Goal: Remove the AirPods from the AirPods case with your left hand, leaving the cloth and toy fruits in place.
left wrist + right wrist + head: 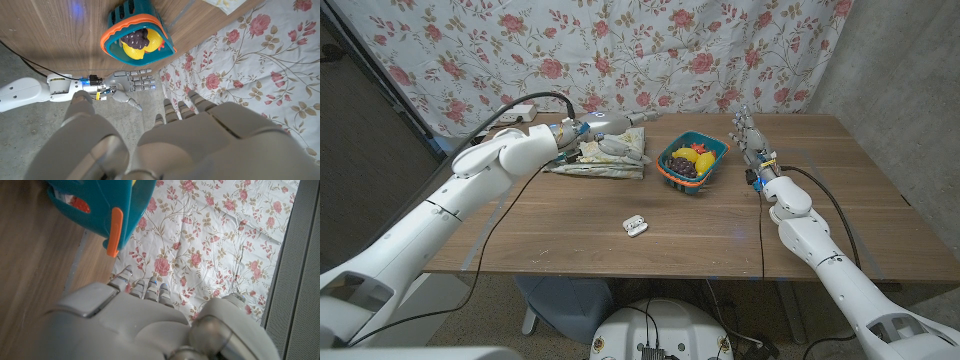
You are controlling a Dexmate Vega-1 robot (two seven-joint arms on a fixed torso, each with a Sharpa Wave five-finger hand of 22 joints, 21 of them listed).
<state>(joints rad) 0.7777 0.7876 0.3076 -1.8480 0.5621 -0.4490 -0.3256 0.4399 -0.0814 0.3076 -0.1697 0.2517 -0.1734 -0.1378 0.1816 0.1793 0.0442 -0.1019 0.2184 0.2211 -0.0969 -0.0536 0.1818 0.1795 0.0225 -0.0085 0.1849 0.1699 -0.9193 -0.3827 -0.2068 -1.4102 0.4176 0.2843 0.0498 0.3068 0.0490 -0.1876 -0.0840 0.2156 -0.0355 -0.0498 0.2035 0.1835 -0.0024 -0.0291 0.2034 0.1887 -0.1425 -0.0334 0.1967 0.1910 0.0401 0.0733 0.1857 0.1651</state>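
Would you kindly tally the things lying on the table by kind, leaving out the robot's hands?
AirPods case: 1
Folded cloth: 1
Teal basket with orange rim, holding toy fruits (yellow, orange, dark purple; pieces too small to count): 1
White box: 1
Total: 4

A small white AirPods case [635,226] is lying with its lid open on the brown wooden table [570,225], just below the frame's centre. Above it, right of centre, a teal plastic basket with an orange rim [693,165] is holding yellow, red and purple toy fruits [696,158]. The left hand [610,125] is hovering, fingers extended, over a folded patterned cloth [605,160] at upper left. The right hand [750,140] is hovering level, fingers apart, just right of the basket.
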